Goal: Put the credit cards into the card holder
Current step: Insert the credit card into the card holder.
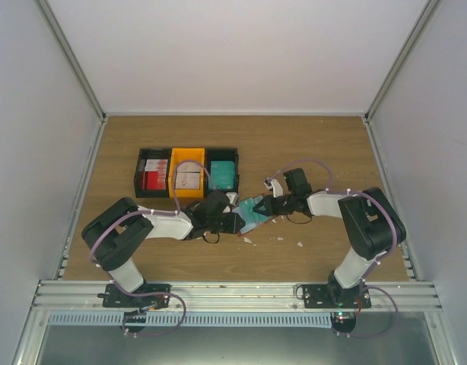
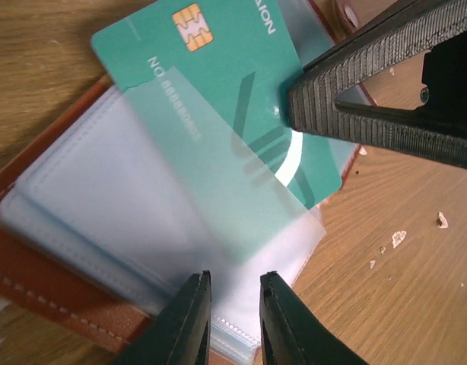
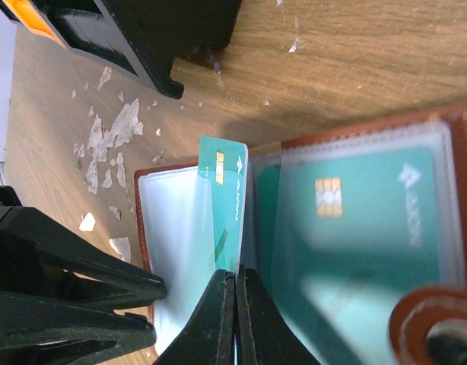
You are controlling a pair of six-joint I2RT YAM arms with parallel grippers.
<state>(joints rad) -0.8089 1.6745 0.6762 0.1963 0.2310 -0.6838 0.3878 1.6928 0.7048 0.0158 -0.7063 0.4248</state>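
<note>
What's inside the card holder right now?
One teal card sits fully in a clear sleeve; a second teal card, pinched by the right gripper, is partway in. Sleeves underneath are covered.

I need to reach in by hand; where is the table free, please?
Free: behind the bins to the back wall, and the far right corner. Crowded: the middle, where left gripper and right gripper hold wallet and card.

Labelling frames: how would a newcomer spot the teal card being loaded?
At the wooden table's middle lies the brown card holder. The teal card pinched by the right end effector is half under a clear sleeve, chip end out; the other teal card sits fully sleeved.
</note>
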